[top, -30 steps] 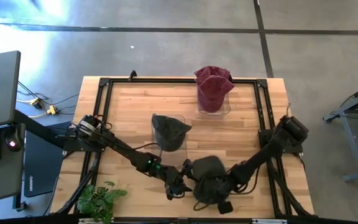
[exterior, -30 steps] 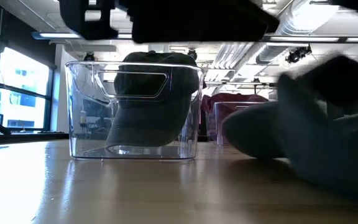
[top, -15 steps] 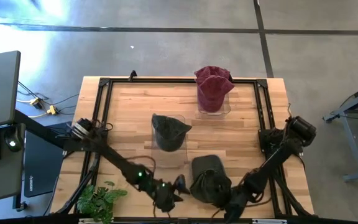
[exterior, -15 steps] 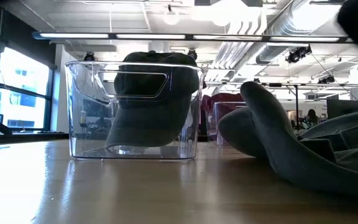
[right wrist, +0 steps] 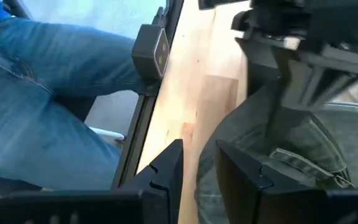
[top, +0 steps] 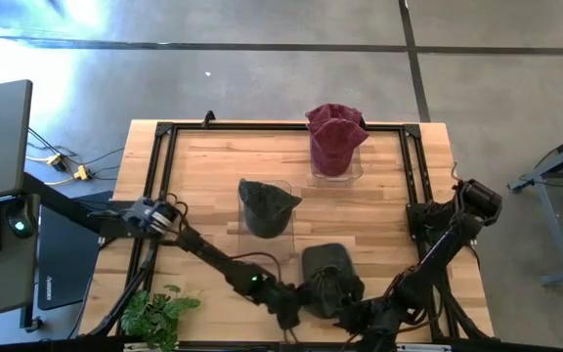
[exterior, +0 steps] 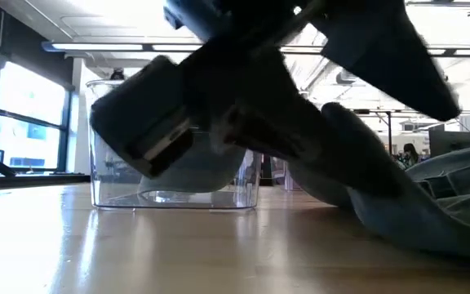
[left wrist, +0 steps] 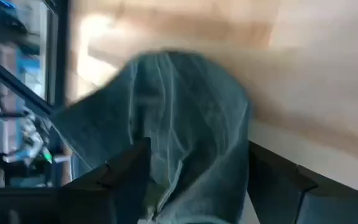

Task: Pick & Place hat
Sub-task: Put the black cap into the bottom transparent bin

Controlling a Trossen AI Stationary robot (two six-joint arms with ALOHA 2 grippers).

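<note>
We've got the grey-green hat [top: 328,282] lying loose on the counter [top: 203,181] at its near edge, slightly right of centre, crumpled with its brim toward the far side. Left gripper [top: 293,311] is at the hat's near-left side, fingers [left wrist: 126,177] spread wide with the hat cloth [left wrist: 188,130] between them, but we can't tell whether they press on it. Right gripper [top: 365,315] sits at the near edge just right of the hat; its fingers [right wrist: 166,165] stand slightly apart with bare wood in the gap, holding nothing, and the hat [right wrist: 272,149] is just beside one finger. In the right wrist view we also see the left arm's wrist over the hat, plus a person's legs in jeans [right wrist: 48,87] beside the counter frame. In the low view the left arm blocks most of the front, hat [exterior: 398,204] slumped on the wood at right. Farther back, mid-counter, a clear bin [top: 265,210] holds a dark hat [top: 267,200]. At the far edge a second clear bin [top: 337,164] holds a maroon hat [top: 336,137]. A potted plant [top: 154,313] sits off the near-left corner.
</note>
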